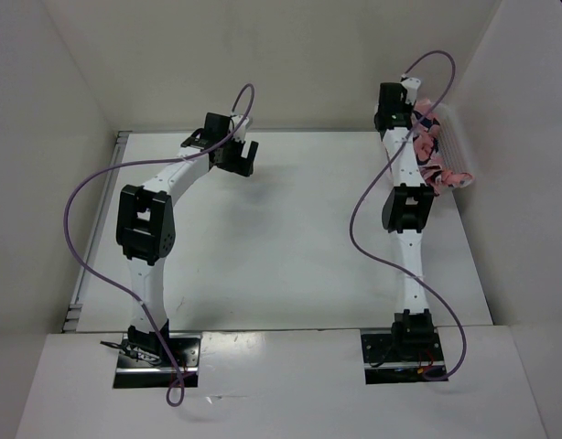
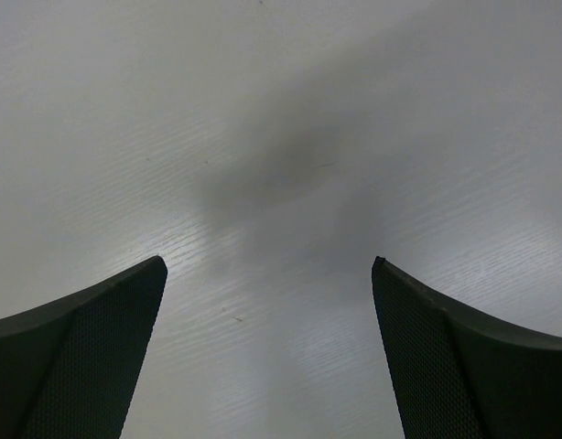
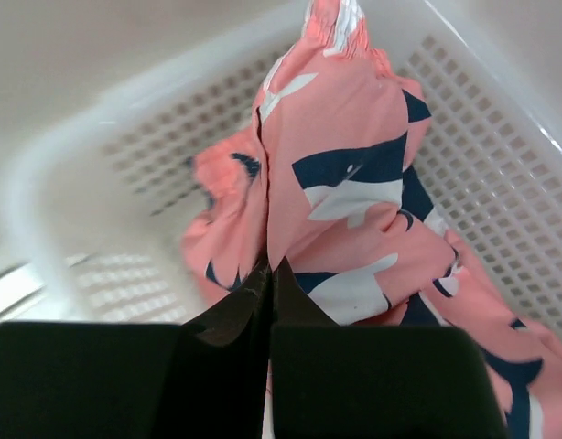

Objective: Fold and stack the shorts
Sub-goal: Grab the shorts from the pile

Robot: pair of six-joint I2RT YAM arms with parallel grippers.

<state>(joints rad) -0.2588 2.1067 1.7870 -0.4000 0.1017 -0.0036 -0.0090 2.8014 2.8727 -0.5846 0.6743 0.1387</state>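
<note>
The salmon-pink shorts (image 3: 354, 183), printed with navy and white shapes, hang bunched inside the white mesh basket (image 3: 501, 155). My right gripper (image 3: 272, 265) is shut, with a fold of the fabric pinched between its tips. In the top view the shorts (image 1: 434, 154) spill over the basket (image 1: 457, 146) at the far right, and the right gripper (image 1: 416, 121) reaches into it. My left gripper (image 1: 237, 157) hovers over the back of the table, slightly left of centre. Its fingers (image 2: 98, 347) stand wide open over bare table, with nothing between them.
White walls close in the table (image 1: 290, 238) at the back and on both sides. The basket sits against the right wall. Purple cables loop off both arms.
</note>
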